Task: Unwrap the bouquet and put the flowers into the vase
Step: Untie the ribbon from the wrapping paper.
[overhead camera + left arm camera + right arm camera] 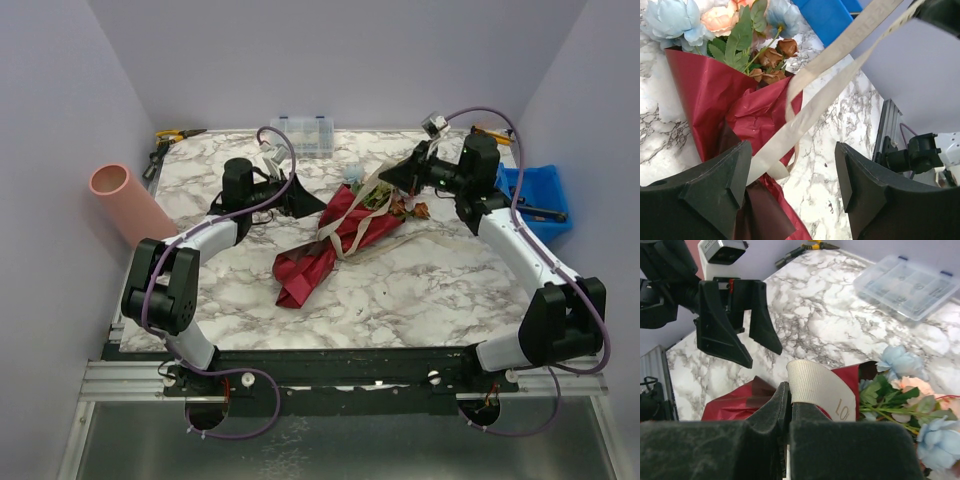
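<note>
The bouquet (335,245) lies slanted in the middle of the table, its maroon wrap (705,90) open at the far end where the flowers (730,20) show in blue, peach and brown. A beige ribbon (820,387) rises from the wrap to my right gripper (790,400), which is shut on its end above the blooms (900,385). My left gripper (792,175) stands open just left of the wrap; the ribbon (830,75) runs past its left finger (725,185) unclamped. In the top view the left gripper (305,200) and right gripper (388,175) flank the bouquet's head. The vase (125,200) stands at the table's left edge.
A blue bin (540,195) sits at the right edge beside the right arm. A clear plastic box (302,135) stands at the back, with pliers (175,135) at the back left corner. Purple walls close in the left, back and right sides.
</note>
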Available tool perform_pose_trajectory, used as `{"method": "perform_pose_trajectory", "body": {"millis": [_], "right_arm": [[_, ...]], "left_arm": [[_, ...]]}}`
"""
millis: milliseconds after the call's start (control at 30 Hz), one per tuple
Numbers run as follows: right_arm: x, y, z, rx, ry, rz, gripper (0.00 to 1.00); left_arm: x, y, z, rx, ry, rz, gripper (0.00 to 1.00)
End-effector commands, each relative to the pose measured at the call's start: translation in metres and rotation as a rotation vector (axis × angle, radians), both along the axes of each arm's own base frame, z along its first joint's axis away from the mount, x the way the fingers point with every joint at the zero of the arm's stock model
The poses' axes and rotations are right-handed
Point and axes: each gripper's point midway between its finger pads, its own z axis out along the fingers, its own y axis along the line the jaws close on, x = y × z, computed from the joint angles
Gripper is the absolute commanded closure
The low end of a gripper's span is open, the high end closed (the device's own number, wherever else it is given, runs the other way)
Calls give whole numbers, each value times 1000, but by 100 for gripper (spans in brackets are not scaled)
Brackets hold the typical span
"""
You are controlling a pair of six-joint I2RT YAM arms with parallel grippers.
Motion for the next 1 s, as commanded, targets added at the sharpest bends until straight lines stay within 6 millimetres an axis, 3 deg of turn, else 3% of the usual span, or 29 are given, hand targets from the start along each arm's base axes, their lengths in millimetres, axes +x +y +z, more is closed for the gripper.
{"method": "perform_pose_trajectory", "body": {"millis": [0,367,533,667,800,967], "right_arm": [[13,-18,26,-25,-81,-89,99],[46,-87,68,-101,-182,-374,100],[60,-118,69,-180,-207,-513,100],[72,-135,51,-238,-196,-576,99],[86,-136,11,-299,-123,-562,99],[95,-147,-23,-369,-53,-590,99]], "left_arm": [[-1,0,0,27,-79,-10,29],[1,-2,-11,46,-83,-22,34],[-4,-4,-12,76,-138,-47,38],[-12,-15,-23,198,-215,-103,43],[-28,-35,-41,366,-300,-200,44],[-37,-45,-41,383,-308,-224,44]]}}
